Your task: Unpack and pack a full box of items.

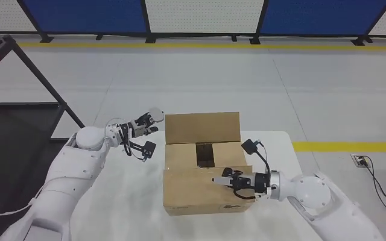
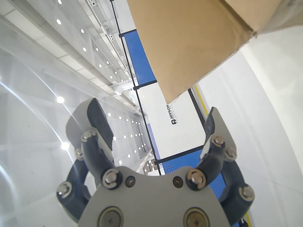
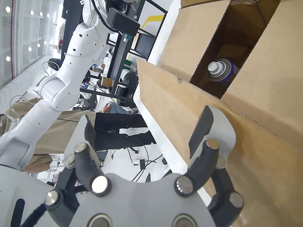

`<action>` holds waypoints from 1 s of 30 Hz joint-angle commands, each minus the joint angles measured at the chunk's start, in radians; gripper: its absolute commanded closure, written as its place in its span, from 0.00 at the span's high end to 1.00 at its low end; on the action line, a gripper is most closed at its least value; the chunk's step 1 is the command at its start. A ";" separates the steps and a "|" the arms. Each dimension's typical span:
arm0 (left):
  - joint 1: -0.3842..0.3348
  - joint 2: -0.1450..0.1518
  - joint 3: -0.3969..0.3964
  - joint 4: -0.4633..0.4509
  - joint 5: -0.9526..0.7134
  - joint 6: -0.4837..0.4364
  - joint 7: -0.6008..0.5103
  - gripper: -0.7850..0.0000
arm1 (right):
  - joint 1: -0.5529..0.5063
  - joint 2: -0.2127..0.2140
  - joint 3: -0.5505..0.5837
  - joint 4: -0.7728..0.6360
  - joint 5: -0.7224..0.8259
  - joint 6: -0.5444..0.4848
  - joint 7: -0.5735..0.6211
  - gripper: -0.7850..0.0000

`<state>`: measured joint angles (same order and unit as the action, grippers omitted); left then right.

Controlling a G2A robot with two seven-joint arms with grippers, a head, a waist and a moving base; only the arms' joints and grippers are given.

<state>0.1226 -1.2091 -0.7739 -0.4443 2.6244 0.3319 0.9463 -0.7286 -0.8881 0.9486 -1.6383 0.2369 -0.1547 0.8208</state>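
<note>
A brown cardboard box stands in the middle of the white table. Its back flap is raised and its top flaps leave a narrow gap. Through that gap a spray can with a white cap stands inside the box. My right gripper is open over the near top flap, with nothing between its fingers. My left gripper is open and empty, just off the back flap's left corner.
A black rack stands left of the table. The table surface on both sides of the box is bare. Blue and white partition panels line the far side of the floor.
</note>
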 commanded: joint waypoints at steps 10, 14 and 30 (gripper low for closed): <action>-0.036 -0.071 0.056 0.105 -0.027 0.090 -0.038 1.00 | -0.031 -0.003 0.032 -0.025 -0.016 0.014 0.010 1.00; -0.046 -0.091 0.069 0.136 -0.038 0.113 -0.044 1.00 | -0.038 -0.005 0.038 -0.026 -0.018 0.016 0.016 1.00; -0.057 -0.100 0.061 0.202 -0.120 0.343 0.102 1.00 | -0.008 -0.029 0.020 0.004 -0.018 0.046 0.056 1.00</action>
<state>0.0646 -1.3114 -0.7100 -0.2419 2.5134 0.6550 1.0263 -0.7404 -0.9148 0.9708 -1.6383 0.2180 -0.1104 0.8760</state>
